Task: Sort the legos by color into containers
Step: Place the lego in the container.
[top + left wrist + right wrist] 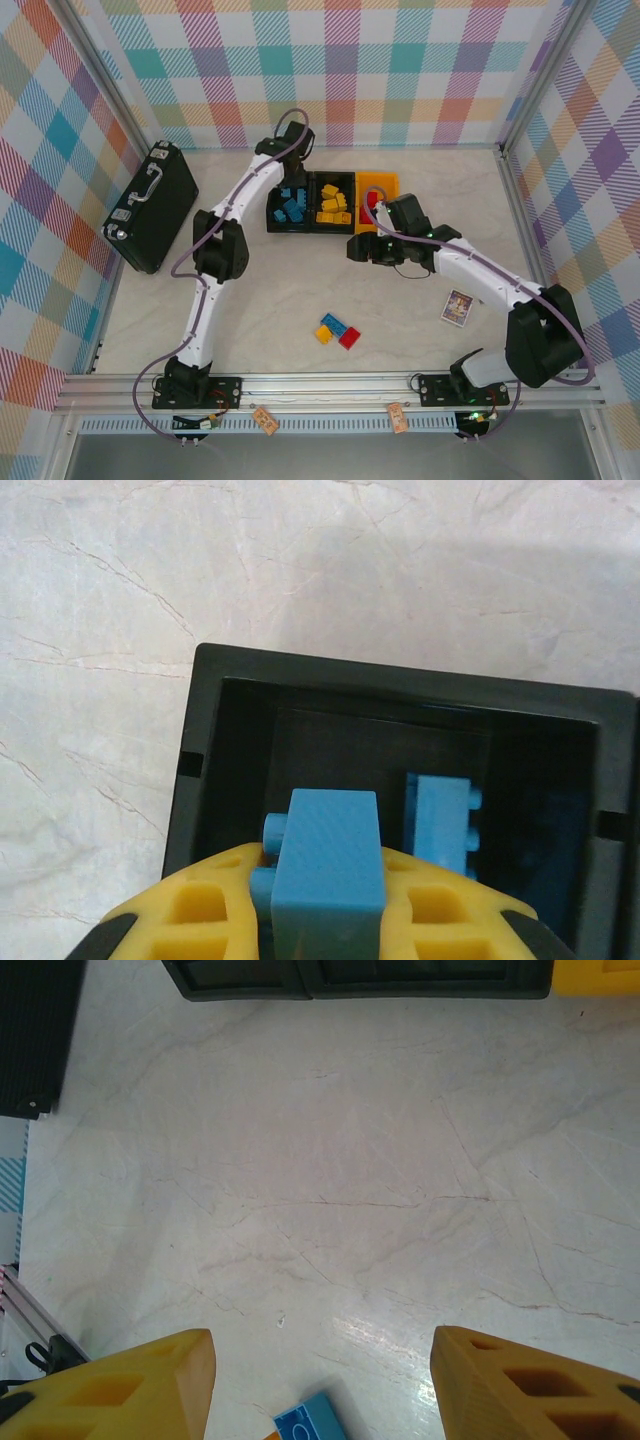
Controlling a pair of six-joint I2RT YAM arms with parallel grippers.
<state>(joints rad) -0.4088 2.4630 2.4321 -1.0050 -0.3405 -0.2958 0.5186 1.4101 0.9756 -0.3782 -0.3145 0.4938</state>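
Three joined containers stand midway across the table's back: a black bin with blue legos, a black bin with yellow ones, and a yellow-orange bin with red ones. My left gripper hangs over the blue bin, shut on a blue lego. Another blue brick lies inside. My right gripper is open above the table, with a blue lego below its gap. Blue, yellow and red legos lie together near the front.
A black briefcase lies at the far left. A small printed card sits at the right under the right forearm. The bins' front wall runs along the top of the right wrist view.
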